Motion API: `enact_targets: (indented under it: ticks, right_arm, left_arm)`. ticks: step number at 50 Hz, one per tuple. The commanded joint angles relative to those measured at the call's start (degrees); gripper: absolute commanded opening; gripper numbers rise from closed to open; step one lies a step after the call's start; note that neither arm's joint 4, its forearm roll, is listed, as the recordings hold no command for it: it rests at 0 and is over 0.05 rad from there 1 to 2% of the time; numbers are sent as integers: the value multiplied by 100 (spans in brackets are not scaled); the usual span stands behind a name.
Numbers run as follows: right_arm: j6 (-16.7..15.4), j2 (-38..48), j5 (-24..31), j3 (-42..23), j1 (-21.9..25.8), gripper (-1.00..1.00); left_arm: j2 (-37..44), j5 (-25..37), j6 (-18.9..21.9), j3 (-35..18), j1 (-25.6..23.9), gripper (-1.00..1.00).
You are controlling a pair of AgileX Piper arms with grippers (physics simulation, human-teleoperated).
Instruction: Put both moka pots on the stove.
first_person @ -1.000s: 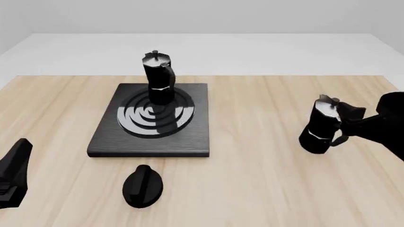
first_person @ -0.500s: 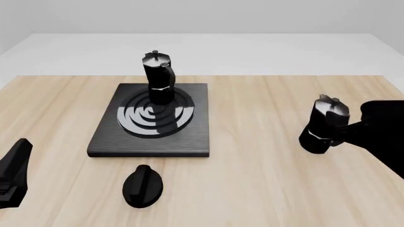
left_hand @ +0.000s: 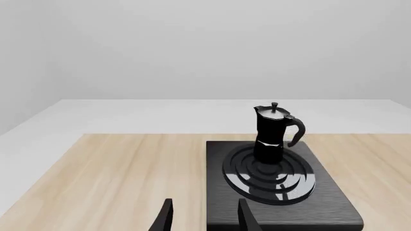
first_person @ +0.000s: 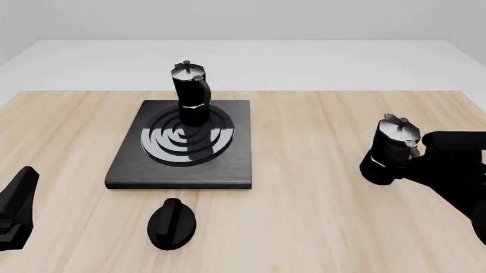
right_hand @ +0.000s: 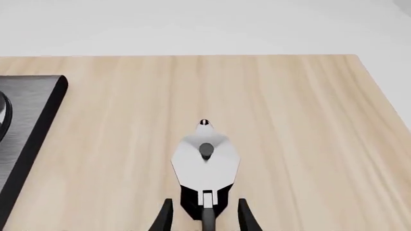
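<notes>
Black moka pot (right_hand: 205, 163) handle between spread right gripper (right_hand: 204, 216) fingers (right_hand: 164, 216).

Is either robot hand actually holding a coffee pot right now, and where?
Neither. The right gripper straddles the table pot's handle side, fingers apart; the left gripper is open.

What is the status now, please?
Left end effector open, idle. Right end effector open around the second moka pot, on the table. First moka pot on the stove. Path looks clear.
</notes>
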Motion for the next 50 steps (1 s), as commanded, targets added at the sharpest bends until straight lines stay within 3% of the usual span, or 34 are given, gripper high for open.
enact_targets:
  ticks: [1,24,25,50]
  right_arm:
    - [24,200,-163,55,-18,100]
    - [-74,336,-236,-11,-55,100]
    - [-191,315,-226,-11,-72,-100]
    - [-302,185,-225,-15,-7,-100]
  left_arm:
    - [0,0,0,0,1,100]
    - [1,-1,0,0,-1,100]
    - [1,0,0,0,1,100]
    - [1,-1,-1,0,-1,100]
